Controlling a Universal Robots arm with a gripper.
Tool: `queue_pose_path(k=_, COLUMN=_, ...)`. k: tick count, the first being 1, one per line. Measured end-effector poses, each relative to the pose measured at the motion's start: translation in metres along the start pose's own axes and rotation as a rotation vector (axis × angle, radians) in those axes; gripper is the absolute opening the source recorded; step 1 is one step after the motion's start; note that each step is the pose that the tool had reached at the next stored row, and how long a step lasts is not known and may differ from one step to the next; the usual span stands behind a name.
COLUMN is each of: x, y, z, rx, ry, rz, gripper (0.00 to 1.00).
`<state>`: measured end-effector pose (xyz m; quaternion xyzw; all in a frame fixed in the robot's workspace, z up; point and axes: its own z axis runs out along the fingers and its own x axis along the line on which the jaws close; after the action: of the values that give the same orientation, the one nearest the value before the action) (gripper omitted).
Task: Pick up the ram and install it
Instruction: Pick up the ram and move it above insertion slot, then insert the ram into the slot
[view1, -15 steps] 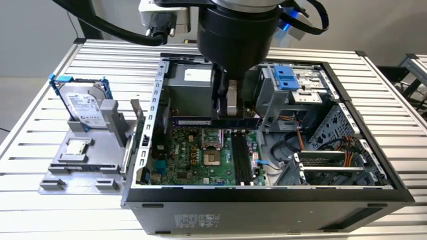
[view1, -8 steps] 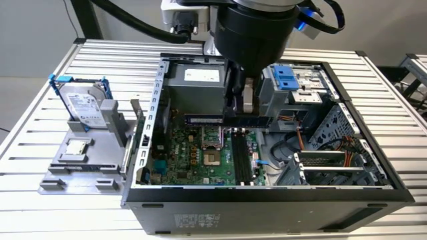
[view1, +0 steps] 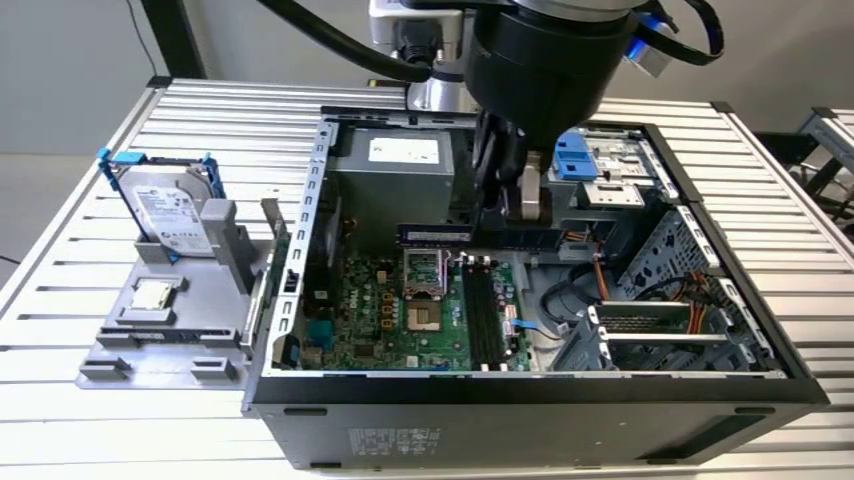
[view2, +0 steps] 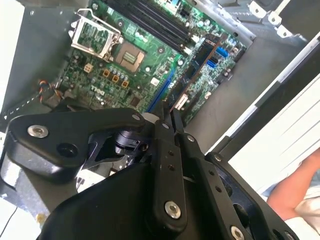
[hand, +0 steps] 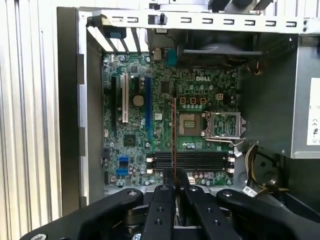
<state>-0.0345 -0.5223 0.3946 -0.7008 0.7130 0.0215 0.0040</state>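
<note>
**RAM HELD ABOVE MOTHERBOARD**

1. Gripper (view1: 514, 225) hung inside the open PC case (view1: 320, 200), above the motherboard (view1: 400, 310).
2. Jaws were narrow, clamped on the middle of the ram (view1: 438, 235). Stick was level and clear of the board.
3. In the first wrist view the ram appeared edge-on, lying crosswise over the mem. slots (hand: 192, 161), with the CPU socket (hand: 192, 124) just beside it.
4. Outside the case, at the exterior view's left, a grey fixture (view1: 174, 320) sat on the slatted counter (view1: 67, 260). It carried an upright hard drive (view1: 167, 205) and, nearer, a small square processor chip (view1: 151, 295).
</note>
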Motion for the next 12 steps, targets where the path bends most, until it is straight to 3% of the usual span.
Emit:
queue_pose_path(k=6, x=-0.0049, y=-0.0123, z=-0.0001, rx=0.0002, ry=-0.0002, rz=0.005, gripper=0.00)
queue_pose_path(k=12, x=-0.0270, y=-0.0124, z=0.0007, rx=0.0002, ry=-0.0001, rz=0.006, gripper=0.00)
